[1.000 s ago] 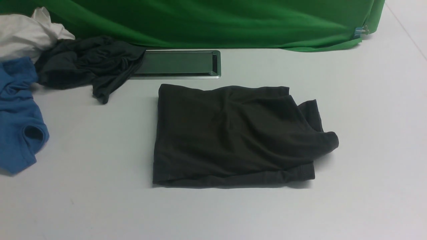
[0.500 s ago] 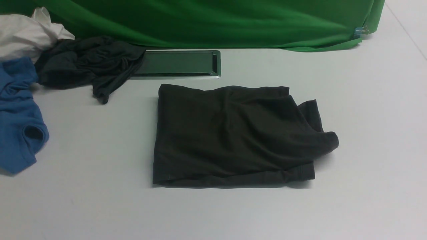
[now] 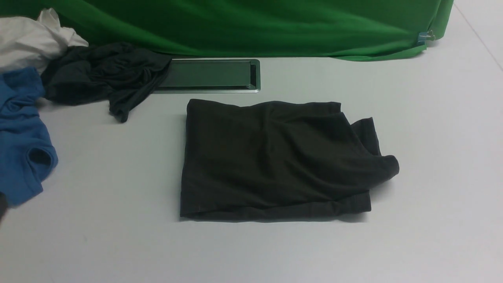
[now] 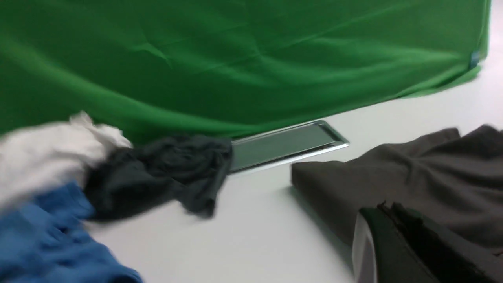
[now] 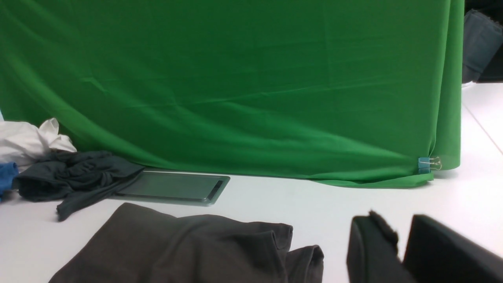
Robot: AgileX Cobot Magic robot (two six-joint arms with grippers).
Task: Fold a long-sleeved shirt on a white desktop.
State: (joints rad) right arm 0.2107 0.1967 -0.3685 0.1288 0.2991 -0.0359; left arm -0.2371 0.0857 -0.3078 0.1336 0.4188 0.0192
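Showing each claw up close, the wrist views catch them best. The left gripper (image 4: pixel 387 208) is high over the white desktop (image 3: pixel 118 177), its fingers pressed together on nothing. The long-sleeved shirt (image 4: pixel 412 177) lies just beyond it. The right gripper (image 5: pixel 399 226) also sits high and looks level, its jaws slightly parted with nothing between them. The shirt's bunched edge lies just beside it, toward the other arm.

Only the front view gives the shirt's whole outline. It is a folded, roughly rectangular dark block in the middle of the desktop, between the two claws. A rumpled flap and a ribbed hem stick out on the side nearer the right claw.

Close to the left claw lies a blue tee (image 3: pixel 19 137). Beyond the tee are a greenish-black garment (image 3: pixel 98 74) and a crumpled white cloth (image 3: pixel 27 39). The dark garment overlaps one end of the silver-framed cable hatch (image 3: pixel 208 74), which is shut and lies just past the shirt.

Farthest off hangs the green backdrop (image 3: pixel 255 23). A blue binder clip (image 5: pixel 426 164) pinches its corner, well beyond the right claw.
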